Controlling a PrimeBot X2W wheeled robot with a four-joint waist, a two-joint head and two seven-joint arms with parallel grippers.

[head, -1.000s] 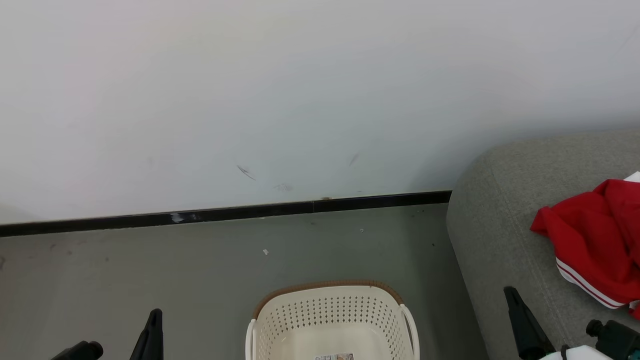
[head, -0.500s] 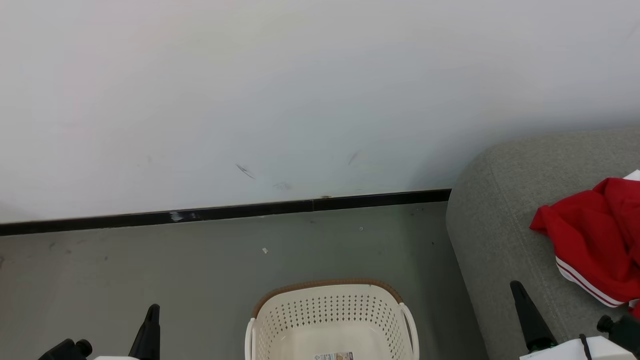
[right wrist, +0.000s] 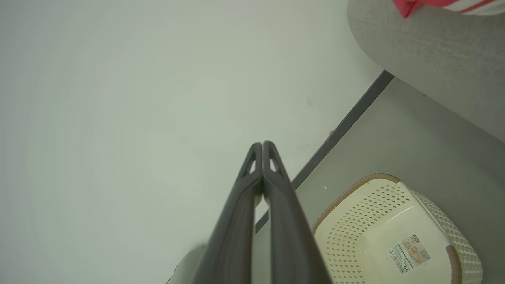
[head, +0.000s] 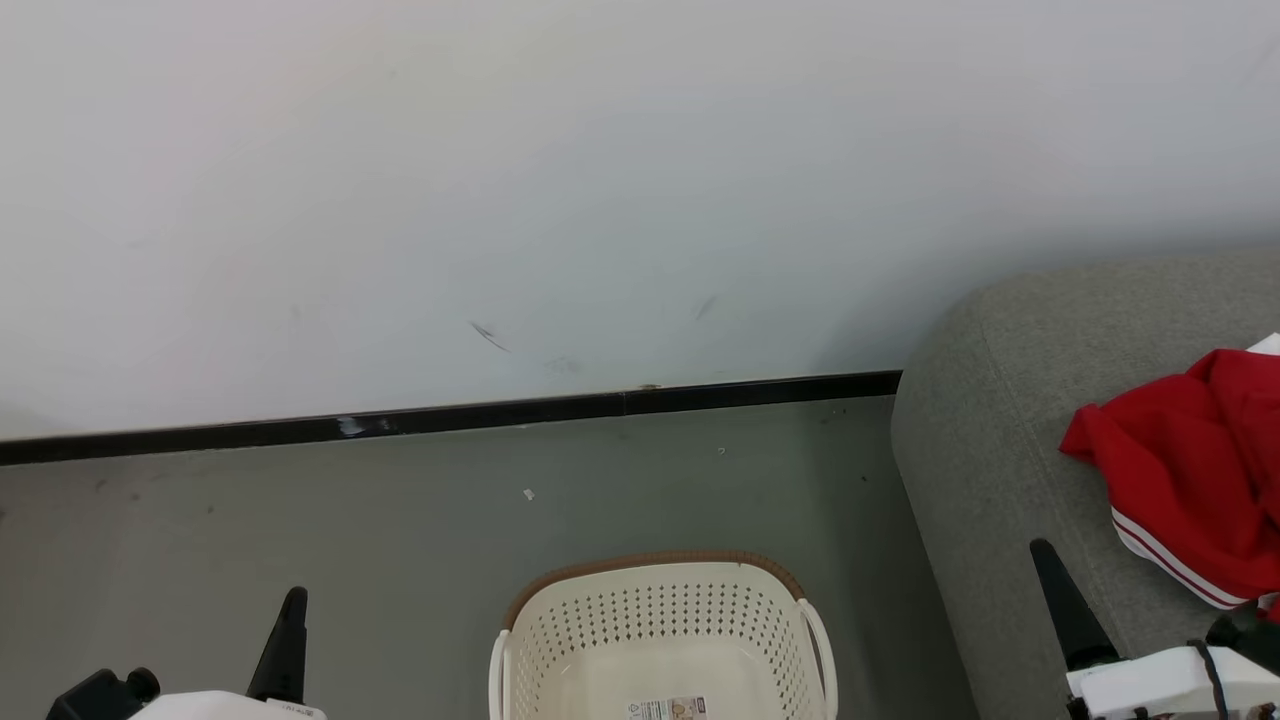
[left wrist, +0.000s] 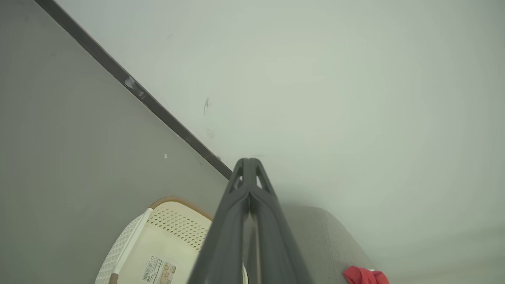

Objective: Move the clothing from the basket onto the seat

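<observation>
Left hand [head: 292, 602] and right hand [head: 1043, 553], both pinched together, drifted outward beside the perforated cream basket [head: 650, 563].

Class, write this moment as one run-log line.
clothing: on seat | basket: no clothing seen inside | left gripper: shut, empty | right gripper: shut, empty

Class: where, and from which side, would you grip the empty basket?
Take the basket by its right handle, coming down from above: it stands upright, and that thin white loop bows out from its side, likely slim enough to pinch.
</observation>
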